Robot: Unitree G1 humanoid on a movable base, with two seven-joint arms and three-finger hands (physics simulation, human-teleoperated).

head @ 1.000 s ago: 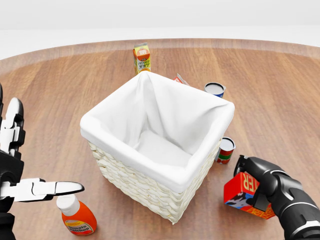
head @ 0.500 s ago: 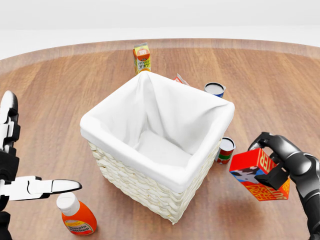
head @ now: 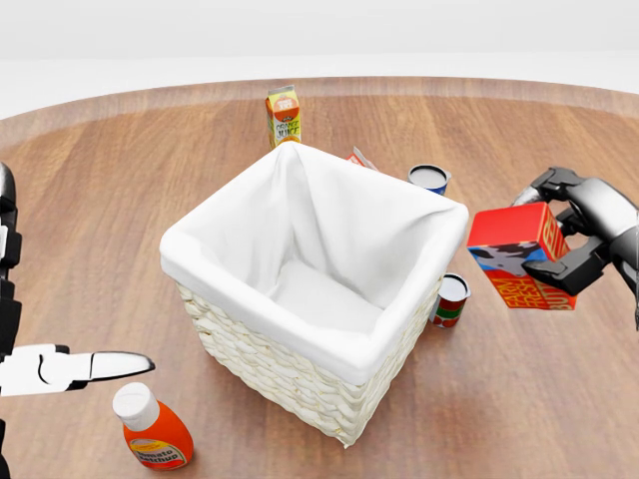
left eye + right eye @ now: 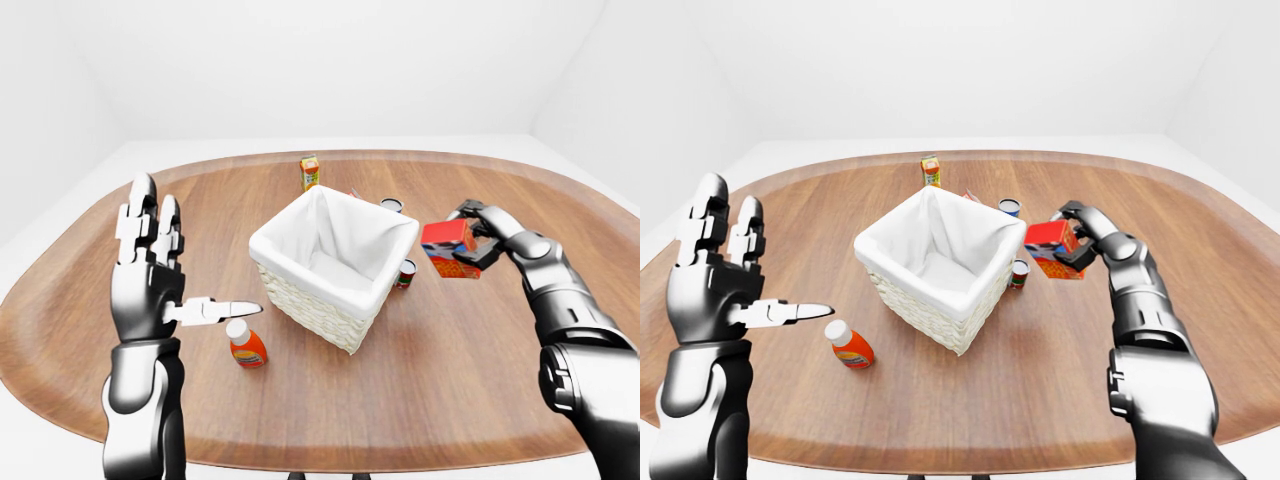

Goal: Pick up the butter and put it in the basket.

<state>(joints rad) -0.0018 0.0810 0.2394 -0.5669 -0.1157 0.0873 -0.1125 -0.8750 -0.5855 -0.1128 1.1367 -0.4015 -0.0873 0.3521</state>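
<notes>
Butter [image 3: 521,256] up off the desk [image 3: 120,180], clamped in the right hand [image 3: 579,235] just right of the basket [image 3: 300,344]. Looks a light, stiff carton with slick faces, so a grip across the flat sides suits. Left hand [image 4: 150,285] spread open, idle.

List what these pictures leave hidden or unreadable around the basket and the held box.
- Red-and-white item at the top of the head view: mostly hidden by the basket rim, so its kind is unclear.
- Small can: partly covered by the basket corner; label too small to read.
- Butter box: the right hand covers part of its print.
- Left hand: cut off by the head view's left edge; shown whole in the eye views.
</notes>
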